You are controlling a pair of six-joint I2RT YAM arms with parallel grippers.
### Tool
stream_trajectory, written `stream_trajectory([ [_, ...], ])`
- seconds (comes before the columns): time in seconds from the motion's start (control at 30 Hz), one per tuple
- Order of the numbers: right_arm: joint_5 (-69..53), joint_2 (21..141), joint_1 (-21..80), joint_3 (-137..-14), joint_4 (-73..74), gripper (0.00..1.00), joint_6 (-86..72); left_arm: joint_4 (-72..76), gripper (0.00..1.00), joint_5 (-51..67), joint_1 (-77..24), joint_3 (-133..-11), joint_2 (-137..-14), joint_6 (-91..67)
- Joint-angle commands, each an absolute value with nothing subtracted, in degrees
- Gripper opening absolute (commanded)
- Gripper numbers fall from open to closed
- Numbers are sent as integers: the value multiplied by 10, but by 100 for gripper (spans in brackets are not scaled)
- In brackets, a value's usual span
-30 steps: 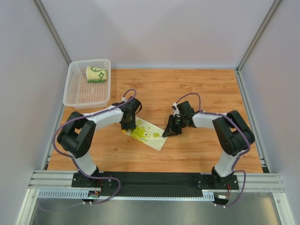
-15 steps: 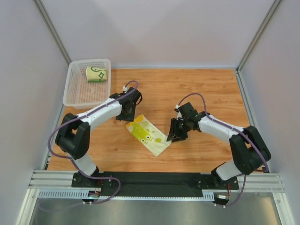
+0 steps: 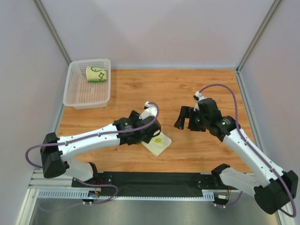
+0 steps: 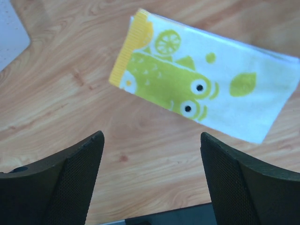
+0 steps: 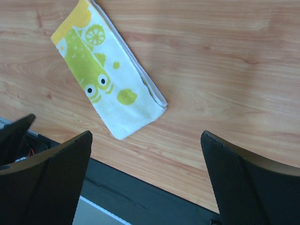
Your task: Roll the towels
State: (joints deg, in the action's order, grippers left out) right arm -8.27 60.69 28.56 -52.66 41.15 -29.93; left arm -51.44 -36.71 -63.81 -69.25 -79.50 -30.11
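Left wrist view first: the left tool (image 4: 151,140) is spread wide, jaws far apart, with only bare wood between them. It grips nothing. Just beyond the tips lies the yellow-green towel (image 4: 201,93), flat and unrolled on the desk (image 4: 56,93). It shows a cartoon face with two eyes and an orange-yellow band at one short end, and neither jaw touches it.

Over to the right wrist view: the right tool (image 5: 145,136) gapes just as wide and is just as empty. The same towel sits up and to its left, layered folded edges showing along one long side.

From the top external camera, the left arm's wrist hangs over most of that towel, leaving only a pale corner peeking out. The right tool is apart from it, off to the side. In the far-left corner, the green-line towel (image 3: 97,74) sits rolled inside the white mesh basket (image 3: 71,89).
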Motion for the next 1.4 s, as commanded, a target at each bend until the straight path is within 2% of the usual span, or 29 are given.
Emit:
stream_trajectory([
  [0.0,-31,547,280,-504,438,100,-294,-491,89,-392,-695,-663,-809,-325],
  [0.13,-23,509,274,-477,445,100,-294,-430,87,-356,-744,-657,-898,-322],
  [0.3,-23,481,268,-451,463,100,-301,-396,87,-344,-784,-708,-1025,-342],
  [0.4,-30,470,269,-453,468,99,-307,-382,86,-330,-792,-733,-1056,-343],
  [0.63,-28,473,268,-458,478,99,-313,-346,78,-293,-798,-714,-1067,-359],
  [0.97,-38,494,268,-457,465,98,-316,-351,65,-307,-799,-667,-1074,-403],
  [1.07,-42,497,268,-456,455,97,-323,-345,58,-309,-799,-647,-1062,-410],
  [1.1,-44,500,268,-457,453,97,-324,-345,51,-309,-799,-643,-1059,-412],
  [1.2,-61,511,268,-458,442,97,-332,-337,42,-308,-798,-628,-1059,-414],
  [1.27,-76,518,268,-456,430,97,-338,-329,41,-308,-799,-614,-1058,-417],
  [1.37,-128,531,267,-436,393,97,-349,-305,30,-310,-799,-587,-1046,-423],
])
